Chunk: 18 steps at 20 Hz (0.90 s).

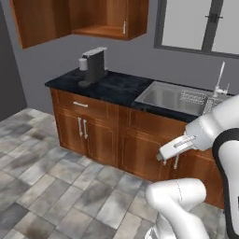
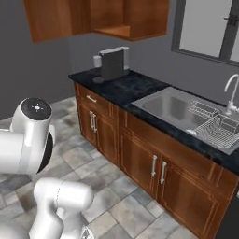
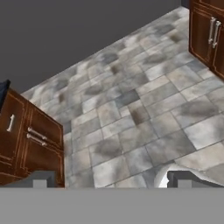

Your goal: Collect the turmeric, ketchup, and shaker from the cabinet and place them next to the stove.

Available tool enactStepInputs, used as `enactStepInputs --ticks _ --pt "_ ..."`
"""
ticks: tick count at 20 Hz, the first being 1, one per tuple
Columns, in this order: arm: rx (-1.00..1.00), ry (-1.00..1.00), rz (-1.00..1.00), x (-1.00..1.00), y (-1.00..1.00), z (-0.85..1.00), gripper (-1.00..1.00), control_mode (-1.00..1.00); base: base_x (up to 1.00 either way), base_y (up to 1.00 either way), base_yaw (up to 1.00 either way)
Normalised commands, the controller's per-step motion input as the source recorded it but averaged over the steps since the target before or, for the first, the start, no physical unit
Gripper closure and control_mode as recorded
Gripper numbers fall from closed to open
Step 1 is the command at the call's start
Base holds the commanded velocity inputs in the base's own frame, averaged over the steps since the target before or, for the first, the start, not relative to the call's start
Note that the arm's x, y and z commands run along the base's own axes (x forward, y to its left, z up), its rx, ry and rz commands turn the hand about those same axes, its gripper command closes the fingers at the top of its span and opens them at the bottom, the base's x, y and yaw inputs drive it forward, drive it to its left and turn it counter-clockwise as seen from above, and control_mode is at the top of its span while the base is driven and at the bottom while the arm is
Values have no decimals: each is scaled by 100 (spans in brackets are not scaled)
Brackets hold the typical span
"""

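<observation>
Gripper (image 1: 170, 160) spread wide, holding nothing, hanging low in front of the sink (image 1: 164, 94) cupboards, aimed at tiled floor (image 3: 131, 109). Cabinet (image 1: 100, 18) up on the wall, open above the coffee machine (image 1: 93, 65).

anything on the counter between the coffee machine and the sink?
Nothing: bare dark countertop runs from the coffee machine to the sink, clearest in the right base view.

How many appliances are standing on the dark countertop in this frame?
1: a coffee machine at the countertop's left end, below the wall cabinet, left of the sink. More may lie beyond the frame.
</observation>
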Motion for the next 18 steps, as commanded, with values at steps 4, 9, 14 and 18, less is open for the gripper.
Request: enactStepInputs --ticks 4,9,14,18 --pt "0 0 0 0 0 0 -100 100 77 57 -23" --pt "0 0 0 0 0 0 -100 100 79 53 -24" --pt "0 0 0 0 0 0 -100 100 84 41 -26" --pt "0 0 0 0 0 0 -100 100 84 21 -25"
